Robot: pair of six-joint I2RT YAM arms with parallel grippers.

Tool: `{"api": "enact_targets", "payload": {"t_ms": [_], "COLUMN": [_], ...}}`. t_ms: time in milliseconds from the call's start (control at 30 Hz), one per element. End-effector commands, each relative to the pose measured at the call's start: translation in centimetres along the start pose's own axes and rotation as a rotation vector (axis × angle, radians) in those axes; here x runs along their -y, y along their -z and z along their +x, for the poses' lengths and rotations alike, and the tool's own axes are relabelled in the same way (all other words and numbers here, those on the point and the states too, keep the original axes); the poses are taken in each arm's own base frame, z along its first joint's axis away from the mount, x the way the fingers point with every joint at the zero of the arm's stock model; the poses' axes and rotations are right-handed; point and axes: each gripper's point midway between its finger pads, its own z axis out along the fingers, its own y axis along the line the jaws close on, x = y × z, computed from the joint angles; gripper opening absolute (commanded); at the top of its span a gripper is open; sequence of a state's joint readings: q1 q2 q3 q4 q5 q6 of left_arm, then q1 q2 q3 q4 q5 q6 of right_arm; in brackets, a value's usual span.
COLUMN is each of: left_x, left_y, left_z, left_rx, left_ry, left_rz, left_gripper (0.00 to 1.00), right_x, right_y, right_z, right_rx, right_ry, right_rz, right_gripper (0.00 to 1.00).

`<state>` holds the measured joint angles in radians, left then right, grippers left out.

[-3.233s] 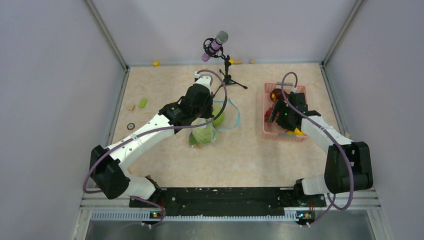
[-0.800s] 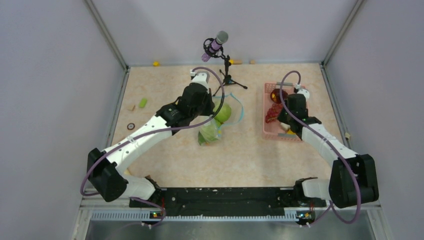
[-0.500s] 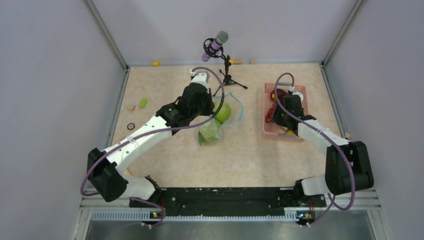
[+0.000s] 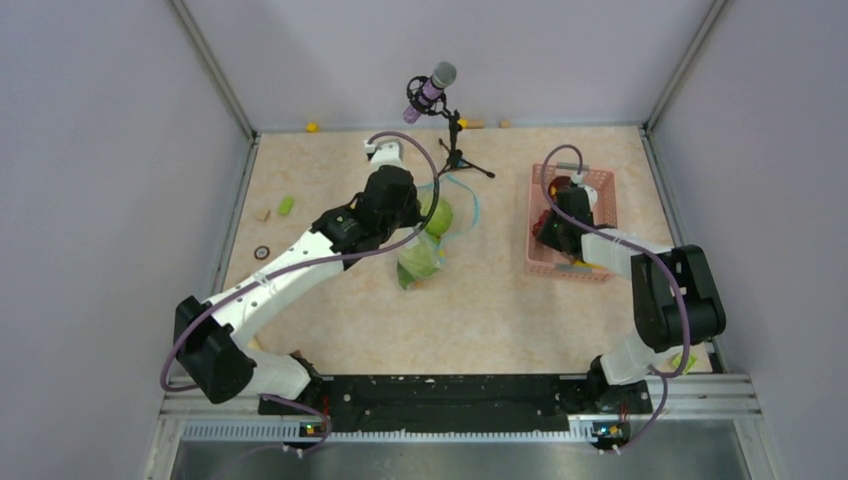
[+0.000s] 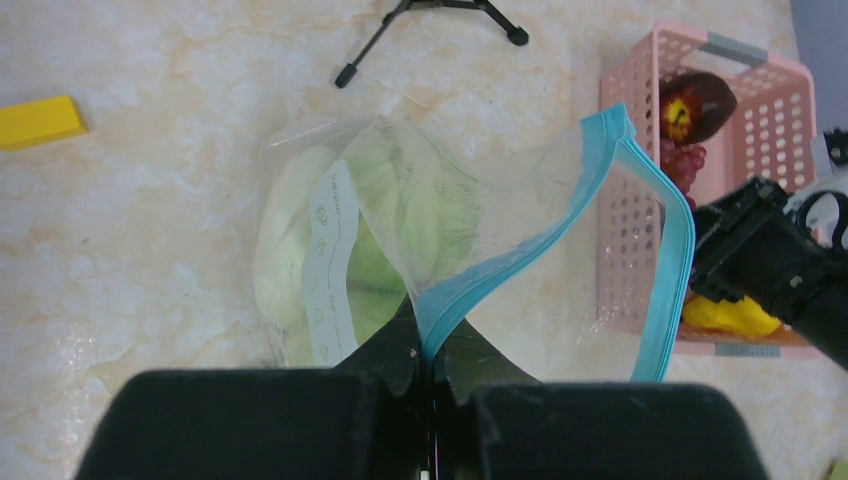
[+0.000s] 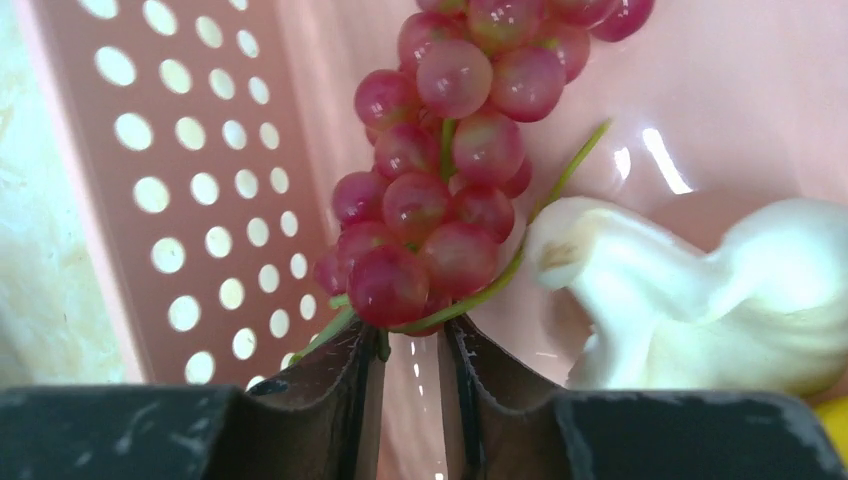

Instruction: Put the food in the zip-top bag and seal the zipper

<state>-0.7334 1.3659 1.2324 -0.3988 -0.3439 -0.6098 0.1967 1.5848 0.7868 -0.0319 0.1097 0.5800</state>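
My left gripper [image 5: 428,345] is clamped shut on the light blue zipper [image 5: 480,285], holding one lip of the zip-top bag [image 5: 420,210] up off the table so the mouth gapes toward the pink basket [image 6: 180,200]. The bag sits about mid-table, well apart from the basket, with a pale green cabbage [image 5: 300,250] already inside. My right gripper [image 6: 410,345] is down in the basket with only a narrow gap between its jaws. The bunch of dark red grapes [image 6: 440,180] sits right at the tips and its green stem crosses there, but honestly I can't tell if I've got the stem pinched or am just touching it. So I'd say I'm mid-loading, and the grapes are the item in hand. The next move needs a firm bite on the stem or the lowest grapes, then a lift clear of the basket wall and a carry over to that open mouth without knocking the lip I'm holding. Just beside the grapes is a white vegetable [image 6: 720,300], and a yellow fruit [image 5: 725,315] plus a dark red piece [image 5: 695,100] are waiting too. What's hard to see: from above, my right arm covers most of the basket. My own left fingers block the bag's near end, so I can't count what's in there.
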Motion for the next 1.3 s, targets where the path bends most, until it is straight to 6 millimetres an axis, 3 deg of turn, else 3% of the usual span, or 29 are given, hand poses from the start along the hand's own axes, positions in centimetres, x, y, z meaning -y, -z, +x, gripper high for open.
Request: {"api": "enact_targets", "payload": {"t_ms": [0,67,200,500,733,933,1133,1267], "left_x": [0.3,-0.5,-2.0,-1.6,1.4,2.7,6.8,7.8], "left_y": [2.6,3.1,3.6,2.1,1.0,0.5,-0.1,-0.3], "left_z": [-6.6,-7.4,-8.3,-7.8,-6.4,-4.9,-2.6,-1.5], "left_rx": [0.215,0.258,0.312,0.303,0.24,0.202,0.078,0.027], "left_ry": [0.19,0.25,0.324,0.344,0.271,0.248,0.141,0.112], "left_rz": [-0.034,-0.08,-0.176,-0.216,-0.034,0.065,0.273,0.323], "left_gripper": [0.0,0.0,0.0,0.0,0.0,0.0,0.0,0.0], "right_x": [-1.5,-1.5,-1.4,-1.7,-3.3,-4.4,-7.4,-10.6], "right_y": [-0.2,0.5,2.6,8.0,12.6,17.3,23.6,27.2], "right_z": [-3.0,-3.6,-5.1,-7.9,-10.0,-11.9,-13.5,-12.2], "right_rx": [0.134,0.17,0.245,0.388,0.482,0.565,0.662,0.63], "right_ry": [-0.031,-0.037,-0.033,-0.01,0.027,0.047,0.127,0.226], "right_rz": [-0.022,-0.027,-0.039,-0.09,-0.193,-0.266,-0.455,-0.666], "right_gripper": [0.09,0.0,0.0,0.0,0.0,0.0,0.0,0.0]}}
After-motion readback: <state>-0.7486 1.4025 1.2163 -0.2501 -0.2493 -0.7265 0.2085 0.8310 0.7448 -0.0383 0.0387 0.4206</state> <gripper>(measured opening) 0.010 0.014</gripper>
